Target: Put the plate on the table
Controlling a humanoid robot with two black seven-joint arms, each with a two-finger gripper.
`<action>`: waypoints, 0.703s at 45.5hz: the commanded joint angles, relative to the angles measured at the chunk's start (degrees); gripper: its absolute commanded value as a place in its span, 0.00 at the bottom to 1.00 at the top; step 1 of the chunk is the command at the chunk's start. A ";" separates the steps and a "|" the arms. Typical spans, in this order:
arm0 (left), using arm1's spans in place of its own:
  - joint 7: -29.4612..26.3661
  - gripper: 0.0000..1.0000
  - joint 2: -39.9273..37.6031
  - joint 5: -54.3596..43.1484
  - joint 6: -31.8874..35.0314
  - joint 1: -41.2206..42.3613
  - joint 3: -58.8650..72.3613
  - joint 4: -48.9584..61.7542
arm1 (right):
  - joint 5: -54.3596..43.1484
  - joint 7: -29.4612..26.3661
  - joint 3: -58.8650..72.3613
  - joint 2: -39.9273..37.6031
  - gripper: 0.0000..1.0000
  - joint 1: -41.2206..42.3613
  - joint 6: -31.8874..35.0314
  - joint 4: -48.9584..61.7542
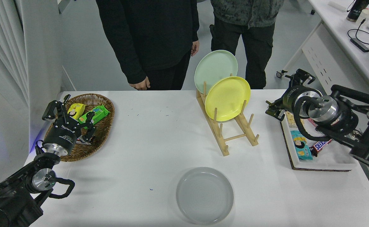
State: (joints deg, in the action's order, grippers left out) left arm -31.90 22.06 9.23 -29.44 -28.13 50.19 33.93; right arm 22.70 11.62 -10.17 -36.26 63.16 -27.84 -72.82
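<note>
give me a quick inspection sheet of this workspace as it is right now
surface: white table, small dark specks on it
job's things: grey plate flat at the near edge, nothing holding it
clutter: wooden rack with yellow plate and green plate upright; wicker basket of snacks at left; white tray of snacks at right
grippers: left pincer parked over the basket, open; right pincer raised above the tray's far end, open, empty
cables: black cable on the side desk
surroundings: two people standing at the far side
</note>
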 commanded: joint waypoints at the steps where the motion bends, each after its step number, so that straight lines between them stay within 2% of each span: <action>1: 0.00 0.98 0.00 -0.01 0.00 0.09 0.00 0.00 | -20.14 0.16 2.00 -0.30 1.00 0.13 13.32 4.52; 9: 0.00 0.98 0.00 -0.01 0.00 -0.08 0.00 0.00 | -21.90 0.51 -1.51 -0.31 1.00 -3.20 20.70 8.13; 15: 0.00 0.98 0.00 -0.01 0.00 0.09 0.00 0.00 | -21.99 2.09 -16.96 0.22 1.00 -14.71 38.70 12.78; 19: 0.00 0.98 0.00 0.00 0.00 0.09 0.00 0.00 | -22.08 2.09 -20.67 0.92 1.00 -17.18 45.31 13.32; 21: -0.09 0.98 0.00 -0.01 0.00 0.09 0.00 0.00 | -22.08 2.09 -22.60 1.80 1.00 -18.85 47.07 13.67; 32: -0.09 0.98 0.00 -0.01 0.00 0.09 0.00 0.00 | -22.17 2.09 -29.99 10.24 1.00 -25.62 47.70 19.55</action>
State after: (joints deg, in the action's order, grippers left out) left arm -31.96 22.06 9.25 -29.44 -28.05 50.19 33.92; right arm 1.38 13.47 -31.75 -32.09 44.77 13.68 -58.67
